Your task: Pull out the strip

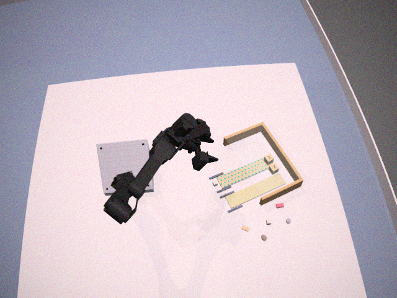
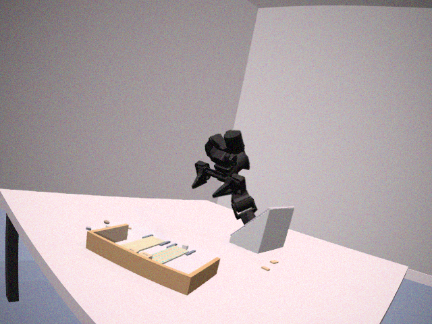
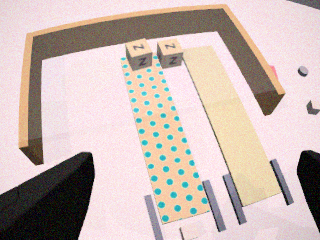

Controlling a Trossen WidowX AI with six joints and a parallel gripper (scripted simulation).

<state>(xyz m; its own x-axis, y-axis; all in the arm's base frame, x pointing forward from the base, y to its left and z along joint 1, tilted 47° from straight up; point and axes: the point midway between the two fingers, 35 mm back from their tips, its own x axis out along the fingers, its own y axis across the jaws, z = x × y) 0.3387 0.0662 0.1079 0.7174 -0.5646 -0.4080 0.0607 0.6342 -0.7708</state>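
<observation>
Two tan cubes with a dark letter stand at the far end of a wooden U-shaped fence point(image 1: 281, 153) point(image 2: 139, 266) point(image 3: 34, 94). One cube point(image 1: 268, 157) point(image 3: 139, 52) rests on the strip with teal dots point(image 1: 242, 173) point(image 2: 169, 254) point(image 3: 163, 140). The other cube point(image 1: 273, 167) point(image 3: 171, 52) stands between that strip and the plain yellow strip point(image 1: 256, 189) point(image 2: 142, 243) point(image 3: 230, 127). I cannot tell the two letters apart. My gripper point(image 1: 212, 149) point(image 2: 203, 192) point(image 3: 202, 164) is open and empty. It hangs high above the table, short of the strips' near ends.
Short grey bars point(image 1: 216, 176) point(image 3: 154, 222) flank the strips' near ends, with a small white block point(image 1: 214, 183) point(image 3: 192, 231) there. A pink block point(image 1: 279, 205), a white cube point(image 1: 268, 221), a grey disc point(image 1: 288, 220), a tan block point(image 1: 245, 228) and an olive disc point(image 1: 263, 237) lie outside the fence. The grey arm base point(image 1: 121, 160) point(image 2: 264, 230) stands behind.
</observation>
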